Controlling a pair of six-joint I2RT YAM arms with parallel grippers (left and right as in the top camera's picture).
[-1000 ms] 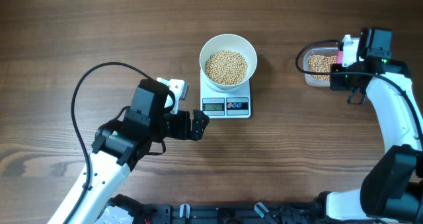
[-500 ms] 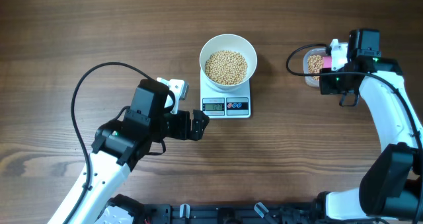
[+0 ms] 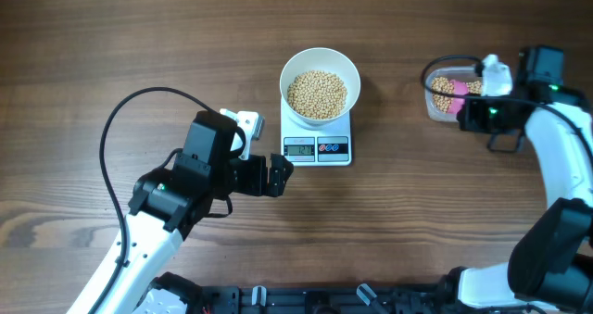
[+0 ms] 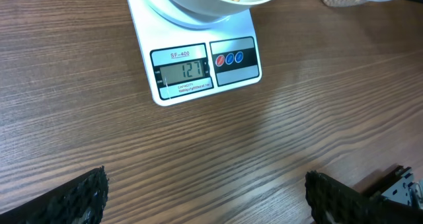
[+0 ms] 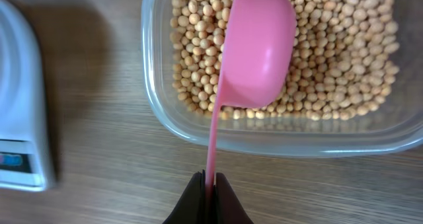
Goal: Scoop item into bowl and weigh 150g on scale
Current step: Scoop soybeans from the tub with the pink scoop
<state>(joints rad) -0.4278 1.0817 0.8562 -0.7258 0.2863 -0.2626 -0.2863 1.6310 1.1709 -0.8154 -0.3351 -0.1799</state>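
bowl (image 3: 286, 71): white, round, sits on the scale, upper-centre of table; partly filled.
beans (image 3: 317, 94): tan heap in bowl, level below the rim; more lie in the tub at far right.
scale (image 3: 318, 148): white, square. Bowl covers most of its top; front panel w/ display + 3 round buttons sticks out toward the robot. Left wrist cam: display reads 127.
tub (image 3: 432, 106): clear plastic, right of scale & well apart from it; beans spread over its floor.
scoop (image 5: 258, 52): pink, small. Cup is over the beans inside the tub. Its smooth outer side faces the right wrist cam, so can't tell if it's loaded. Thin handle runs out over tub's near wall, down to the fingers.
right gripper (image 5: 208, 184): closed, pinching the end of the scoop handle btwn both fingertips; sits just outside tub's edge.
left gripper (image 3: 281, 176): jaws wide apart, holding nothing; just left of scale's front corner, near but not touching. Wrist cam: finger pads (image 4: 73, 197) at the bottom corners, bare wood btwn them, scale ahead.
table (image 3: 111, 36): brown wood grain.
cable (image 3: 103, 152): black, loops off the left arm over the table.
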